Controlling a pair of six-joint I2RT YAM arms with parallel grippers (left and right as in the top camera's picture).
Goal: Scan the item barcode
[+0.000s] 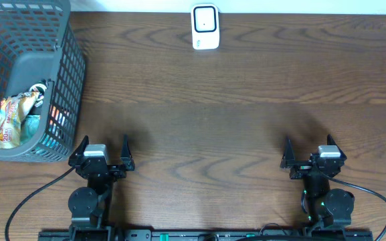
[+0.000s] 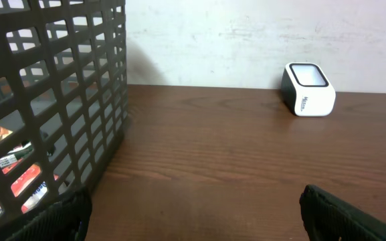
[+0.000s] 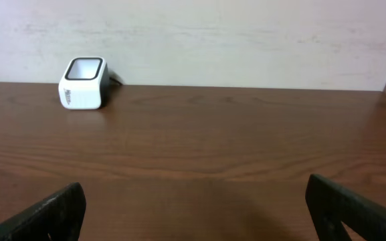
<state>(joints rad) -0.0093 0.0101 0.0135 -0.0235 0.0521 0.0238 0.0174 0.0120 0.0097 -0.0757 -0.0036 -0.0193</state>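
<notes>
Counting from overhead, we are logging two arms, one basket, one scanner and one table.

Overhead only: we are looking down into the basket, which is sitting at the table's far-left corner. A yellow snack bag is lying inside it against the left wall. Other packets are lying beside the bag, too jumbled for us to count. The scanner is standing at the far edge near the middle, well apart from the basket.

Left wrist only: we are seeing the basket's mesh wall side-on at the left, with red and white scraps of packet showing through the holes. The scanner is standing far right against a pale wall, its window tilting upward.

Right wrist only: we are seeing the scanner far left, from its other side.

Pose: both arms are crouching at the near edge, level with each other and well apart, pointing toward the far edge. The left gripper is sitting just beside the basket's near-right corner. The right gripper is sitting over bare wood. Both jaws are standing wide apart, holding nothing. Their dark fingers are filling the bottom corners of each wrist view.
</notes>
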